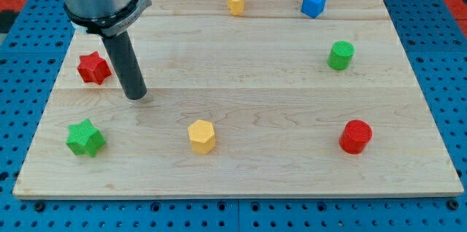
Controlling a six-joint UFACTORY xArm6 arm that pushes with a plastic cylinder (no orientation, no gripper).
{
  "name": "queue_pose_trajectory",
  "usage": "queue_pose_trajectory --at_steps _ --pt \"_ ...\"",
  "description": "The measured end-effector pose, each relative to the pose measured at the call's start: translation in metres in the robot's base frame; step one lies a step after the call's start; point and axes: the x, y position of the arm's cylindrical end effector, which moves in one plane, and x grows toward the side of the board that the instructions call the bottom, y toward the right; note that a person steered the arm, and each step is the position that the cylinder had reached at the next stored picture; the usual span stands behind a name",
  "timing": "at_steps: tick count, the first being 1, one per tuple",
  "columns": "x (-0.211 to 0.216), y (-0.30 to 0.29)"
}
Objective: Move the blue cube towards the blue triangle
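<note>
Blue is the small plastic cube (314,3) that the task concerns, and it sits near the view's top right of the pale wooden surface (248,181), close to the far edge. No blue triangle shows anywhere on the board, so I cannot tell where the cube should go. My tip (136,95) rests far off at the view's left, just right of the red star-shaped block (93,68) and apart from it, well away from the cube. There is no pincer on this arm, only the dark rod, so nothing is spread or pinched. Judging from this, the task has not begun: the cube is untouched and the whole approach remains. Around the cube, a yellow heart-shaped block (235,1) stands to its left along the top edge and a green cylinder (340,55) lies below it. Farther out are a red cylinder (355,136), a yellow hexagonal block (202,136) and a green star-shaped block (85,138). The top yellow block may sit in a leftward push path.
</note>
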Motion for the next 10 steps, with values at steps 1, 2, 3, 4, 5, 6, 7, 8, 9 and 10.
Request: queue_pose_trajectory --at_steps 1,2,3,4,5,6,7,8,9,10 --pt "-0.002 0.000" --pt "-0.002 0.000" --pt "-0.023 0.045" --pt "-0.054 0.102" --pt "-0.086 0.155" --pt "-0.130 0.189" --pt "-0.169 0.216" --pt "-0.207 0.238" --pt "-0.234 0.240" --pt "-0.261 0.298"
